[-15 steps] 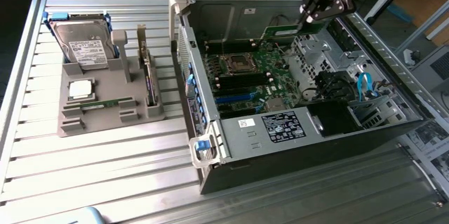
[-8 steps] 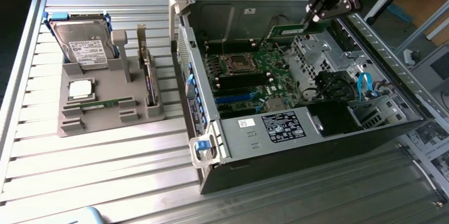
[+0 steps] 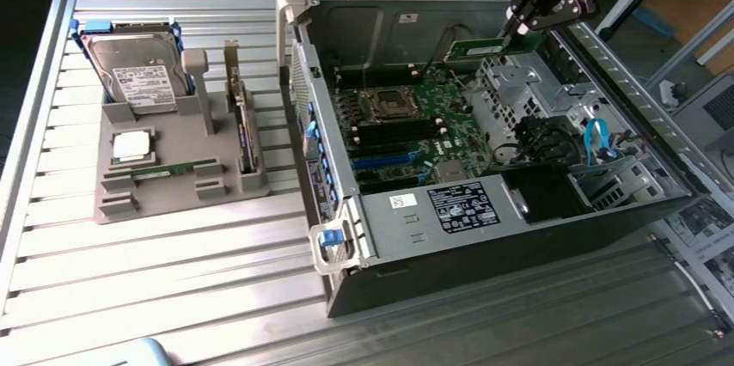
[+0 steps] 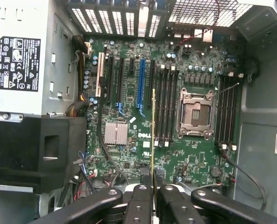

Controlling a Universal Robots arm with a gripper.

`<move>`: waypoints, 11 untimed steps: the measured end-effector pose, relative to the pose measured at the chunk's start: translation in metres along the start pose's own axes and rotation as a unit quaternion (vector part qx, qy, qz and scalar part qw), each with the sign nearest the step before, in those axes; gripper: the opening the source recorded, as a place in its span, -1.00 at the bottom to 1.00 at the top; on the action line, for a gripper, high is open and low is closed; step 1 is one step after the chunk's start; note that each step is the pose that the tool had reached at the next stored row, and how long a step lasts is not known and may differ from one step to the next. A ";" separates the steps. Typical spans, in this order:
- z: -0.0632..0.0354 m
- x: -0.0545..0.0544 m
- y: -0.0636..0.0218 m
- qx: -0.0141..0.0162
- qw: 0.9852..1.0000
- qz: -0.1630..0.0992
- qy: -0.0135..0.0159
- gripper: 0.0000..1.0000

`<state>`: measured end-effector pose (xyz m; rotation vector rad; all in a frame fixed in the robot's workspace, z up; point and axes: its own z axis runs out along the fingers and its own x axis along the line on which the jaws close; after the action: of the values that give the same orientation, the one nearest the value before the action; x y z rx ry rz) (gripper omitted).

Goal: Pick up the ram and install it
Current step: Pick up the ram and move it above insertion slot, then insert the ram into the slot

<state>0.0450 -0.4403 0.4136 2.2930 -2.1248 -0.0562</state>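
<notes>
From the exterior view, my black hand [image 3: 518, 27] is clamped on the ram [image 3: 487, 46], a long green circuit-board stick. It is held in the air inside the upper end of the open grey computer case [image 3: 459, 276], above the green motherboard [image 3: 442, 95]. The case lies on the slatted metal surface [image 3: 172, 280], and its rear wall rises close beside the stick.

In the wrist view, the fingers [image 4: 141, 205] pinch the ram [image 4: 153, 135], which I see edge-on as a thin line. It runs parallel to the black memory slots [image 4: 169, 102] below, with the silver processor socket [image 4: 194, 114] just past them. There is open room over the board.
</notes>
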 end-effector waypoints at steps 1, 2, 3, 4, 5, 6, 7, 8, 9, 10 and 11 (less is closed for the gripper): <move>0.0000 0.000 0.0000 0.000 1.000 0.000 0.000 -0.73; 0.0000 0.000 -0.0001 0.000 1.000 0.000 0.000 -0.73; 0.0000 0.000 -0.0001 0.000 1.000 0.000 0.000 -0.73; 0.0000 0.000 -0.0001 0.000 1.000 0.000 0.000 -0.73; 0.0000 0.000 -0.0001 0.000 1.000 0.000 0.000 -0.73; 0.0001 0.000 -0.0001 0.000 1.000 0.000 0.000 -0.73; 0.0003 0.000 0.0000 0.000 1.000 0.000 0.000 -0.73; 0.0005 0.000 0.0000 0.000 1.000 0.000 0.000 -0.73; 0.0008 0.000 0.0001 0.000 1.000 0.000 0.000 -0.73; 0.0011 0.000 0.0002 0.000 1.000 0.000 0.000 -0.73; 0.0015 0.000 0.0003 0.000 1.000 0.000 0.000 -0.73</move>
<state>0.0446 -0.4401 0.4121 2.2927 -2.1248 -0.0560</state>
